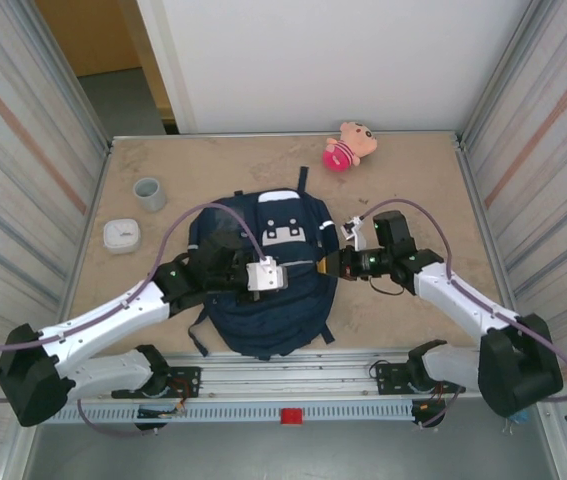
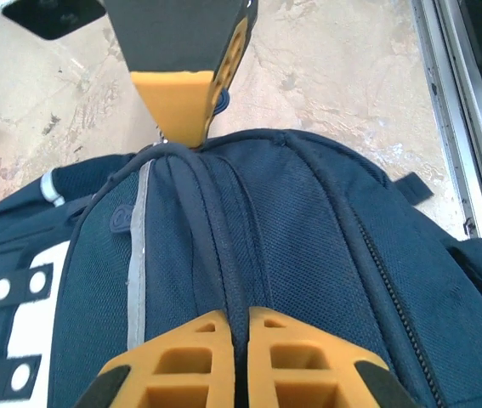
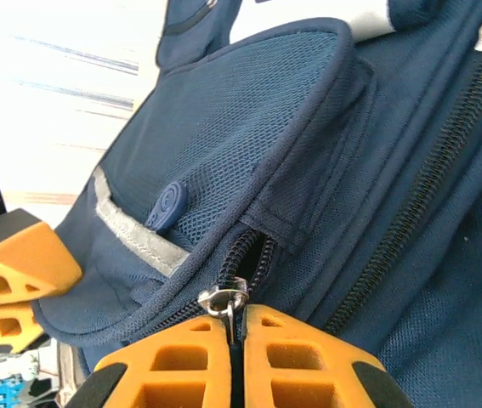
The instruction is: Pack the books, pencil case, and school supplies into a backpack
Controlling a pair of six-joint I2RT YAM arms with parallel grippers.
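Observation:
The dark navy backpack (image 1: 263,325) lies flat mid-table, white patches facing up. My left gripper (image 1: 278,280) reaches over it from the left. In the left wrist view this gripper (image 2: 239,319) is shut on a raised fabric ridge of the backpack (image 2: 309,229). My right gripper (image 1: 335,263) is at the bag's right edge. In the right wrist view it (image 3: 235,316) is shut on the metal zipper pull (image 3: 226,299), with a short gap open in the zipper just above it. The books, pencil case and school supplies are out of view.
A pink plush toy (image 1: 349,145) lies at the back. A grey cup (image 1: 149,193) and a small white rounded item (image 1: 121,235) sit on the left. Metal walls close in both sides, and a rail (image 1: 283,380) runs along the near edge.

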